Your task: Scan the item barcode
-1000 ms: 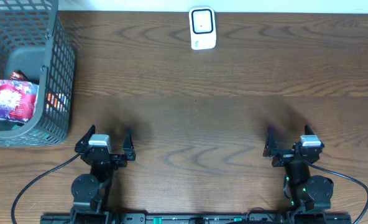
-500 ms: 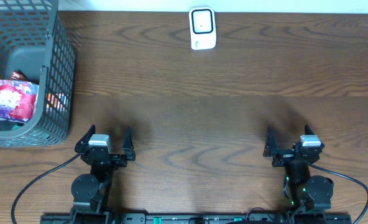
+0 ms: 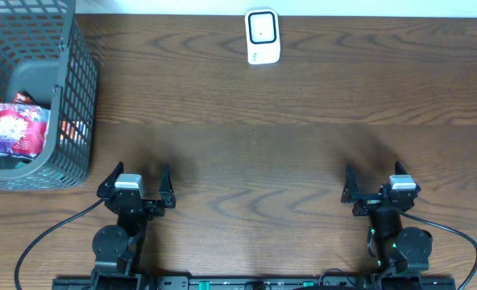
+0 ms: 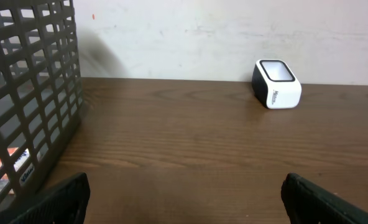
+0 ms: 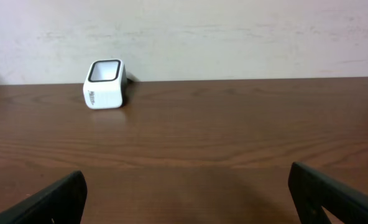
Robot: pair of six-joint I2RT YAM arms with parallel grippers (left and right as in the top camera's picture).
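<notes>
A white scanner sits top centre on the surface. A grey basket at upper left holds a red packet.

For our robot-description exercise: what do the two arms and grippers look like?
The left arm and right arm are black with rounded joints. The left gripper and right gripper each carry two dark fingers and a silver-grey block. Black cables loop from both bases; green lights dot the right arm.

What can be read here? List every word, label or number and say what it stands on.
Nothing reads clearly.
On the scanner: a small dark word on its white side, too small to read.
On the packet in the basket: colourful print, blurred.
On the white label behind the basket mesh: dark marks, unreadable.
</notes>
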